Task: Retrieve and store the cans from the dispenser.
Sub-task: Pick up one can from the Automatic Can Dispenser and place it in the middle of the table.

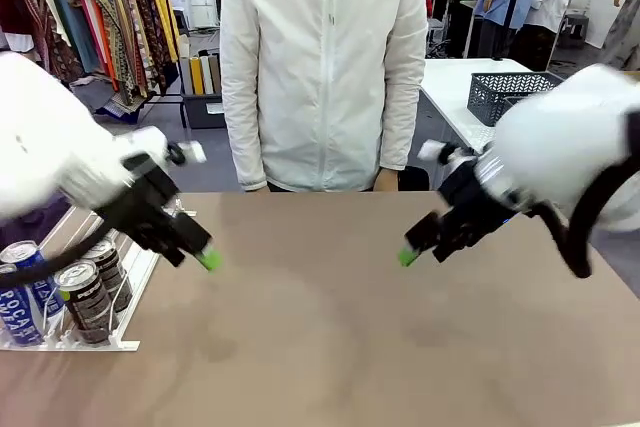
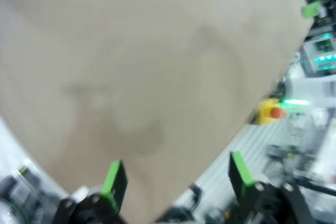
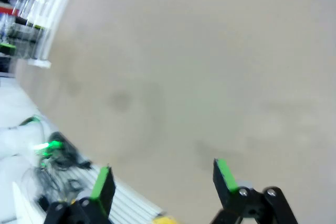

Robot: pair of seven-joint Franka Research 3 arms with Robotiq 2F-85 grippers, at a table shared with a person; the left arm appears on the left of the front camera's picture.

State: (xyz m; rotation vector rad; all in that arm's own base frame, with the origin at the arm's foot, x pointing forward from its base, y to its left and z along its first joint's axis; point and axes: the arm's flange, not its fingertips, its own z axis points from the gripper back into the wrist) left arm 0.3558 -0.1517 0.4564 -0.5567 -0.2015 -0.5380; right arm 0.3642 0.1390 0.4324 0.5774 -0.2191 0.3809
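Tan table (image 1: 330, 347), dispenser (image 1: 100, 344) left, garments (image 1: 110, 7) behind.

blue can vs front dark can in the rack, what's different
The blue drink can with white lettering is brightly coloured; the dark brown labelled drink can is near black. The blue can lies leftmost, cut by the picture's edge; the dark can lies to its right. Both are silver-topped, at the white railed rack's near end.

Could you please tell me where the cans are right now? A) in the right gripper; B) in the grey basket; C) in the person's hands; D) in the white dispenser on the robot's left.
D: the cans sit in the dispenser at the left edge of the table.
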